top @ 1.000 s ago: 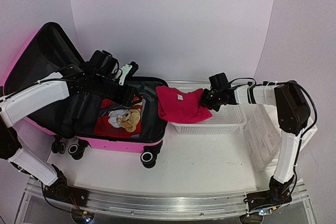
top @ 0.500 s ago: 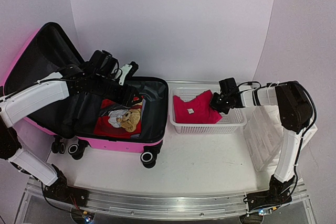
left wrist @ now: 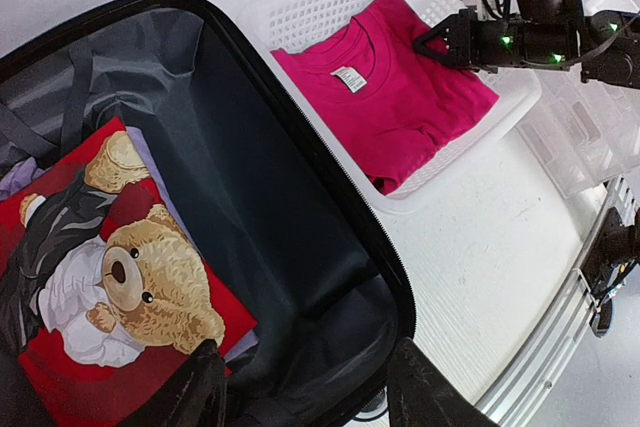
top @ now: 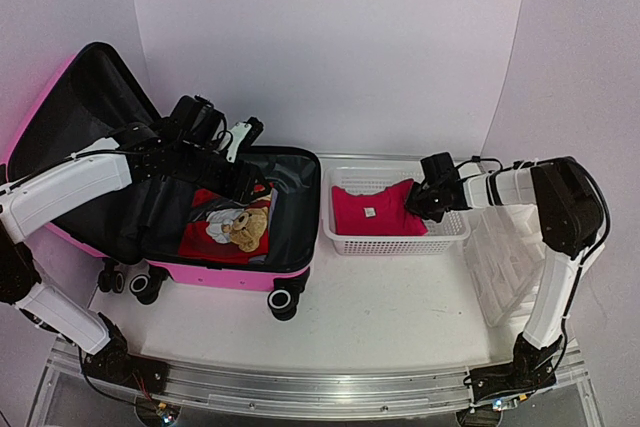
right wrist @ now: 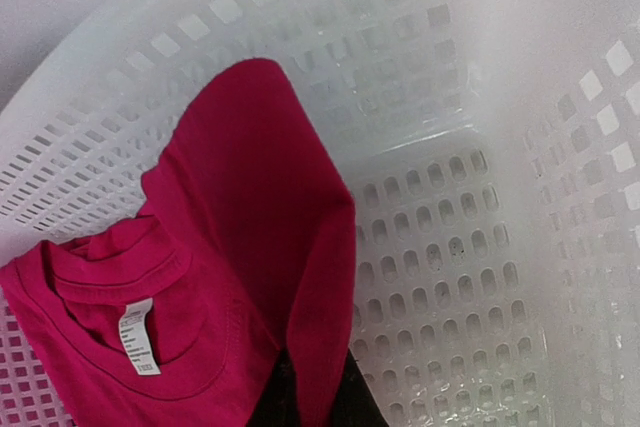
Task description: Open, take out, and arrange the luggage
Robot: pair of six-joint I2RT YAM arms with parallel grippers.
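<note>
Currently: luggage (top: 230,274) open, long axis nine-to-three, beneath spread left jaws; right jaws, at three o'clock, pinching pink shirt (top: 370,209) in basket (top: 440,237).

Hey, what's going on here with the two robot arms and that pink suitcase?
The luggage lies open on the table. The right gripper is shut on a pink T-shirt, holding it down inside the white basket beside the case. The left gripper hangs open over the inside of the case, above a red teddy-bear print garment not yet taken out.
</note>
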